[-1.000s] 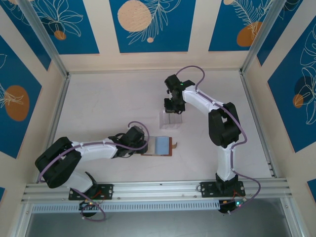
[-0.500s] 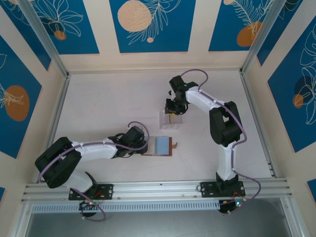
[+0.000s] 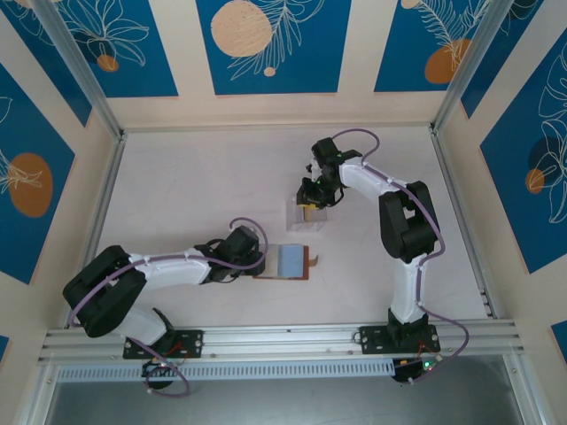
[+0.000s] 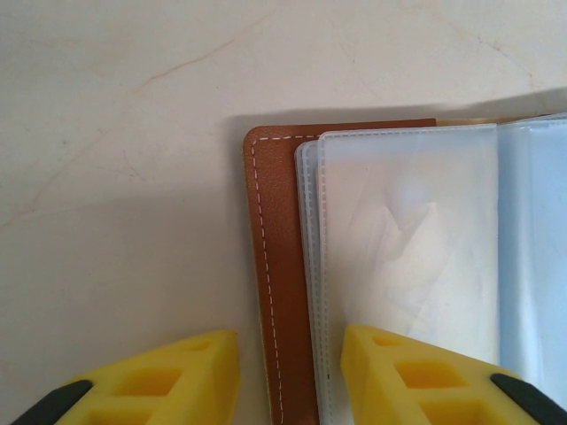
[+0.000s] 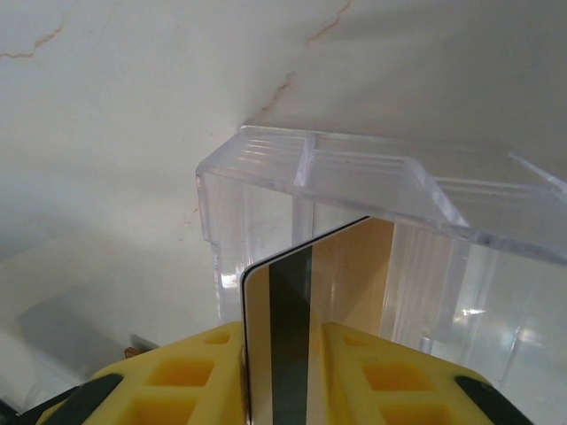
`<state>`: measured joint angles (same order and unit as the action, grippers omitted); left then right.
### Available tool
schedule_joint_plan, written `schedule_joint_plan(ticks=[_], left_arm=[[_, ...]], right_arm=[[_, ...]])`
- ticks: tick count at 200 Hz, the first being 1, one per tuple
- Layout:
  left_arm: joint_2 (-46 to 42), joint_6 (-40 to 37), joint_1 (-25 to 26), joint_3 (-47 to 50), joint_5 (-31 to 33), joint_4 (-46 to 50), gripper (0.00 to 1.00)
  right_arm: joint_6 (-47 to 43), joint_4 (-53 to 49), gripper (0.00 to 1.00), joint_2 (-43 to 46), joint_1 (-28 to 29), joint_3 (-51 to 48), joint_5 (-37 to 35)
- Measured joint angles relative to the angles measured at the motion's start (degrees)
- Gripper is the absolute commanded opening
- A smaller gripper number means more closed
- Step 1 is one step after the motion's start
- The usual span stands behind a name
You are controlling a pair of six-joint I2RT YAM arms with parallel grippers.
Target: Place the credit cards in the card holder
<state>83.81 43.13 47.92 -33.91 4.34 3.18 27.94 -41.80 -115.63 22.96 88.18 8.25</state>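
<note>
- Right gripper (image 5: pixel 283 354), bottom centre of the right wrist view: two yellow fingers with one gold credit card (image 5: pixel 310 292) standing on edge between them. Whether they clamp it cannot be told.
- The card bears one dark stripe, and its top reaches into one clear plastic slotted stand (image 5: pixel 354 168) just above it in the frame.
- From overhead, this gripper (image 3: pixel 308 197) sits over the stand (image 3: pixel 306 220), right of centre.
- Left gripper (image 4: pixel 288 385), bottom edge of the left wrist view: two yellow fingers parted, clamping nothing.
- One brown card holder (image 4: pixel 275 266) lies open and flat on the pale worktop (image 4: pixel 115 133), its stitched left border running down between the fingers.
- Pale clear sleeves (image 4: pixel 407 248) overlap to the right.
- From overhead, the holder (image 3: pixel 288 262) lies below the stand, apart from it.
</note>
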Motion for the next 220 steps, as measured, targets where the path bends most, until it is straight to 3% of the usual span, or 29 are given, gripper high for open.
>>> schedule_joint_plan(ticks=[79, 220], left_arm=[[0.04, 0.0, 0.0, 0.0, 0.0, -0.02, 0.37], [0.02, 0.0, 0.0, 0.0, 0.0, -0.15, 0.37]], right_arm=[[-0.15, 0.13, 0.31, 2.84, -0.13, -0.24, 0.66], [-0.13, 0.11, 0.21, 2.93, -0.7, -0.87, -0.31]])
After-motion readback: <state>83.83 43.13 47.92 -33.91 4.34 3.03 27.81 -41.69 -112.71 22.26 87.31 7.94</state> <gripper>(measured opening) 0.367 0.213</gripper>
